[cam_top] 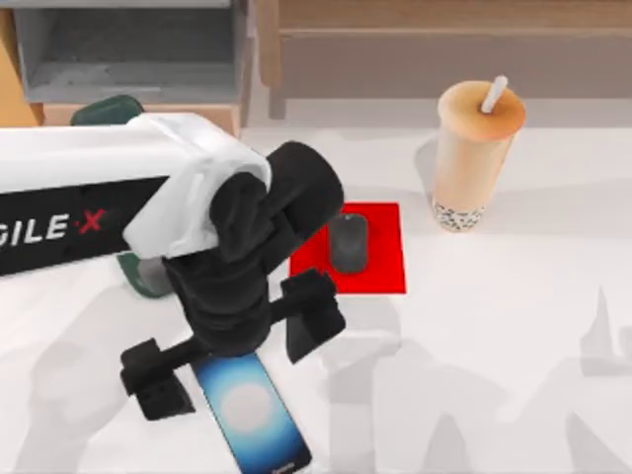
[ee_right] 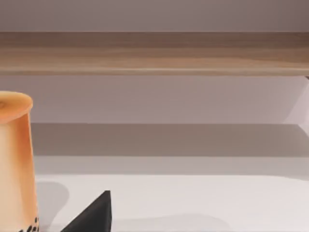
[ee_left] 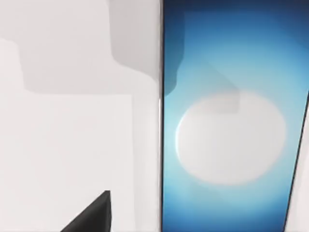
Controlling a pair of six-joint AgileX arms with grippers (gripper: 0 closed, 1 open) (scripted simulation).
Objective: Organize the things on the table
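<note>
A black smartphone (cam_top: 252, 410) with a glowing blue-white screen lies flat on the white table (cam_top: 513, 336) near the front, left of centre. My left gripper (cam_top: 232, 351) hangs open just above the phone's far end, one finger on each side. The left wrist view looks straight down on the smartphone (ee_left: 231, 135). A small dark grey mouse (cam_top: 348, 242) rests on a red square mat (cam_top: 380, 272) in the middle. The tall beige bubble-tea cup (cam_top: 474, 158) with a white straw stands upright at the back right. A black tip of my right gripper (ee_right: 91, 217) shows beside the cup (ee_right: 14, 164).
A grey open cabinet (cam_top: 128, 49) stands at the back left and a wooden ledge (cam_top: 444, 39) runs along the back. A dark green object (cam_top: 148, 276) lies partly hidden under my left arm. Bare tabletop spreads across the front right.
</note>
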